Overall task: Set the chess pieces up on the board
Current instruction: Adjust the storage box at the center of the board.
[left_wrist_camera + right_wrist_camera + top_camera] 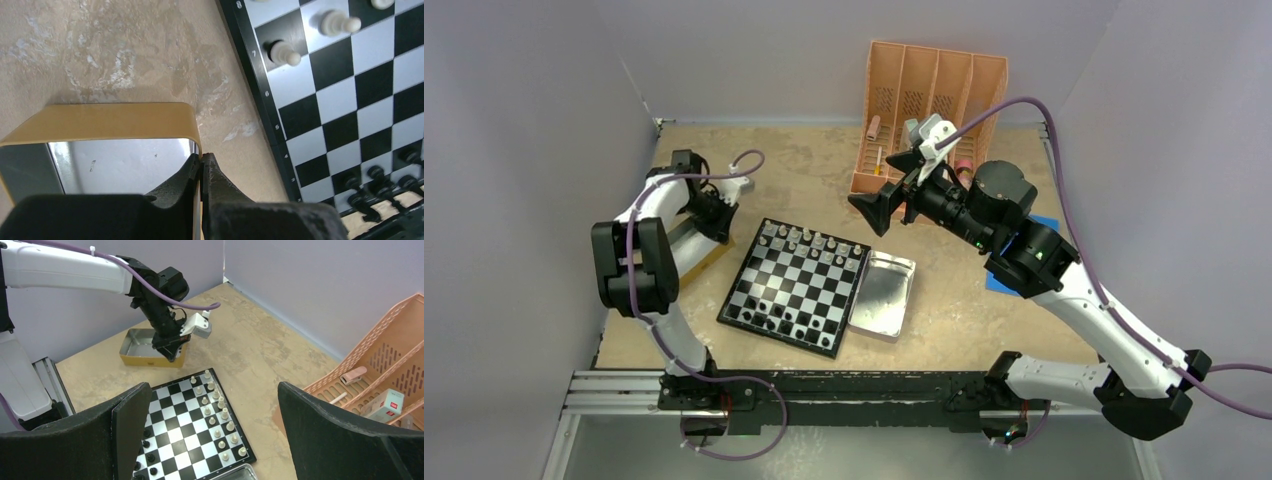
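Left wrist view shows your left gripper (201, 161) clenched on the yellow tin (110, 121), so lift it level, clear of the board (350, 100); your right gripper (214, 390) hangs released.

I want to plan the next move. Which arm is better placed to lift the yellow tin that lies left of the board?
Left. The left tool is shut on the wall of the yellow tin. The right tool hangs open and raised by the orange rack, across the board from the tin.
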You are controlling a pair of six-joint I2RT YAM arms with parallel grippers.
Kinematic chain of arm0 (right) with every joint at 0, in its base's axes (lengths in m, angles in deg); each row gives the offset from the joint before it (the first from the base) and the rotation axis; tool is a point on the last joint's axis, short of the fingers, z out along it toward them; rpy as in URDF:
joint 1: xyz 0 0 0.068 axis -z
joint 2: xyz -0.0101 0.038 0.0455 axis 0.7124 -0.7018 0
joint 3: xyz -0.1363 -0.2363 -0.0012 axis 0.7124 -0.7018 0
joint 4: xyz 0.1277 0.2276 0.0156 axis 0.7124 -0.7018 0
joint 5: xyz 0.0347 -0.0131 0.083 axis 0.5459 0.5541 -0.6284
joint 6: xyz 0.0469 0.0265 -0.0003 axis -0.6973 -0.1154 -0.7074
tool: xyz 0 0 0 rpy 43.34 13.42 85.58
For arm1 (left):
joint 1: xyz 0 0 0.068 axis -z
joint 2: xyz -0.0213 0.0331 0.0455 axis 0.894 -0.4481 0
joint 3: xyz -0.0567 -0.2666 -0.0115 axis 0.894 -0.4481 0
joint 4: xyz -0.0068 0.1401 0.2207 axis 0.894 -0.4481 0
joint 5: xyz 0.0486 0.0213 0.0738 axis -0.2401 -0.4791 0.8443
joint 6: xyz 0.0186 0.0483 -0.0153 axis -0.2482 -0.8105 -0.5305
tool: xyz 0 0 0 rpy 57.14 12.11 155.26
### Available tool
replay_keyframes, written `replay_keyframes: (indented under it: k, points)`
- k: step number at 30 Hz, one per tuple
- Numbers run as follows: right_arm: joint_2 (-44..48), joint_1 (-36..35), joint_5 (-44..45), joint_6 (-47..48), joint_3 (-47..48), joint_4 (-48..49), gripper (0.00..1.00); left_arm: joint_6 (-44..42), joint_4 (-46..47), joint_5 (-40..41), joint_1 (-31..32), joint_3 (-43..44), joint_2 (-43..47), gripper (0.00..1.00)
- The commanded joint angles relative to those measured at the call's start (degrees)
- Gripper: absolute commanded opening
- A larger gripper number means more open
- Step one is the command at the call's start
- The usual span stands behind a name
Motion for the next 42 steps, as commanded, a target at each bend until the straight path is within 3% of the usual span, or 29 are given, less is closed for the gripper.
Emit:
replay_keyframes:
  k: [1, 6, 14, 42]
  points:
    - [1.30, -0.24, 0.03, -0.25, 0.11, 3.19, 0.99, 11.56, 4.48, 0.89, 0.74, 2.57, -2.58, 0.00]
    - [1.74, -0.24, 0.20, -0.40, -0.55, 3.65, 0.99, 19.55, 1.55, 1.76, 1.18, 8.10, -7.45, 0.00]
    - [2.78, -0.24, 1.00, -0.69, -1.78, 4.16, 0.99, 27.15, 1.82, -1.02, 2.05, 10.03, -8.29, 0.00]
    - [4.95, -0.24, 0.10, 0.13, -3.80, 4.29, 0.99, 35.73, 4.49, -0.49, 6.02, 11.64, -8.92, 0.00]
